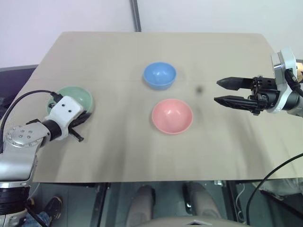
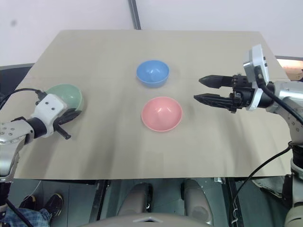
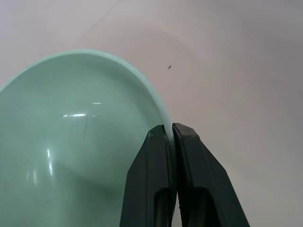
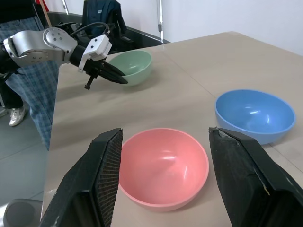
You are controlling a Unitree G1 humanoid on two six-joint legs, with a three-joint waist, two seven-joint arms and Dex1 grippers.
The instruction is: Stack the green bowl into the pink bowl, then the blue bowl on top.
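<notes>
Risk first: my left gripper (image 3: 171,137) pinches only the thin rim of the green bowl (image 1: 75,98) at the left edge of the frame, so I judge the smooth plastic could slip or tip as I lift. Being round, that bowl has no long axis; its mouth faces up. The pink bowl (image 1: 172,116) sits at centre with the blue bowl (image 1: 160,74) just above it (both empty). My right gripper (image 1: 226,91) hovers spread at right.
</notes>
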